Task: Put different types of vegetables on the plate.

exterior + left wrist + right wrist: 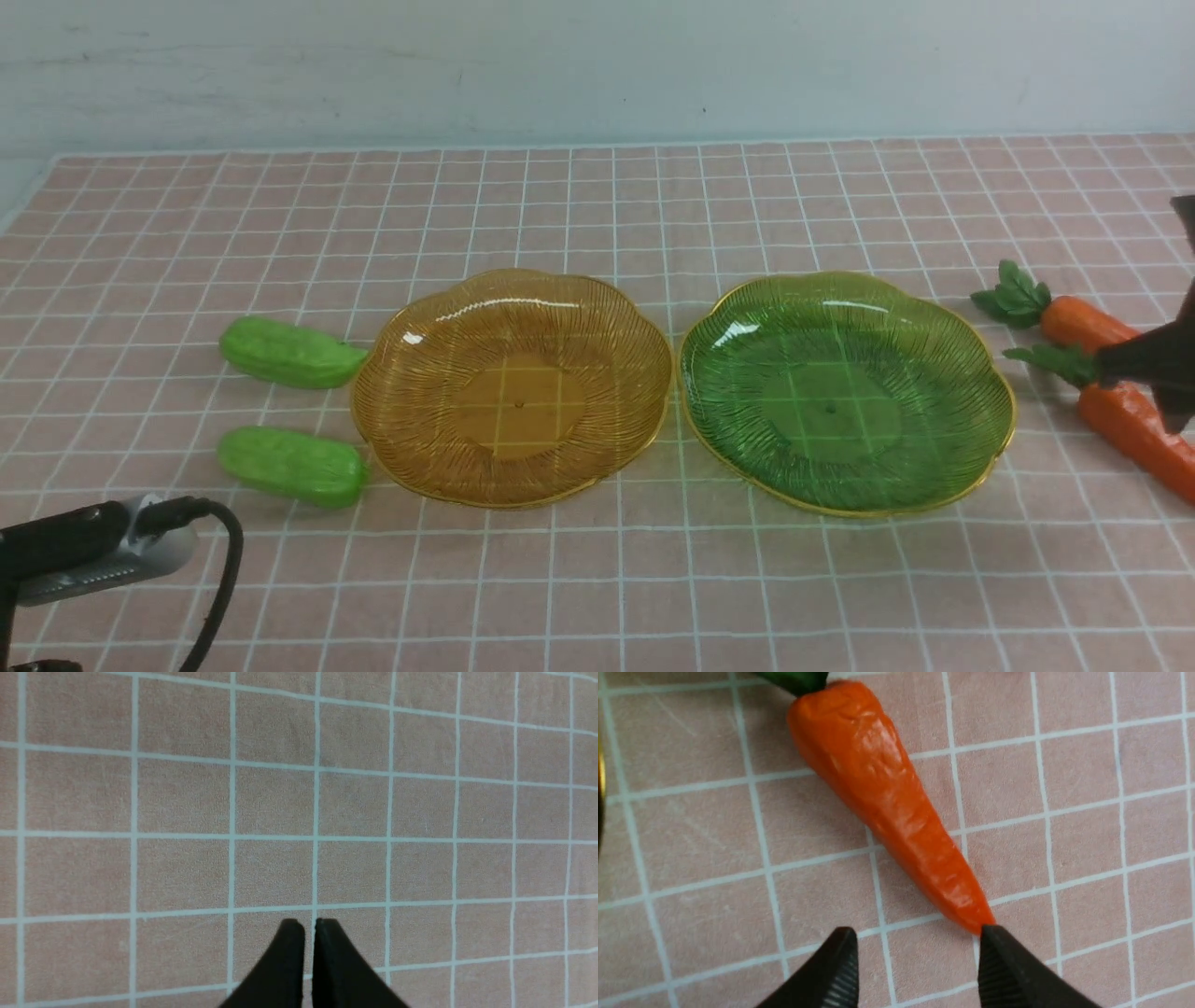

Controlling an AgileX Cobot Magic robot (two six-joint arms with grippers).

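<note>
Left gripper (309, 926): closed, empty, over the table (187, 812). Right gripper (915, 932): jaws apart, nothing held, low over a carrot (887, 798), whose tip is just beside one fingertip (994, 947). Both carrots (1083, 324) lie on the table right of the green plate (845, 277). Cucumbers (291, 352) lie left of the orange plate (512, 276).

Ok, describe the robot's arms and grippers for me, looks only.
Both grippers are matte black. The left gripper has two smooth fingers tapering to blunt tips. The right gripper has the same wedge shape, with fine ribbing on its inner pads. On the left arm, a silver-grey ribbed block sits under black housing, and a black cable loops from it.
</note>
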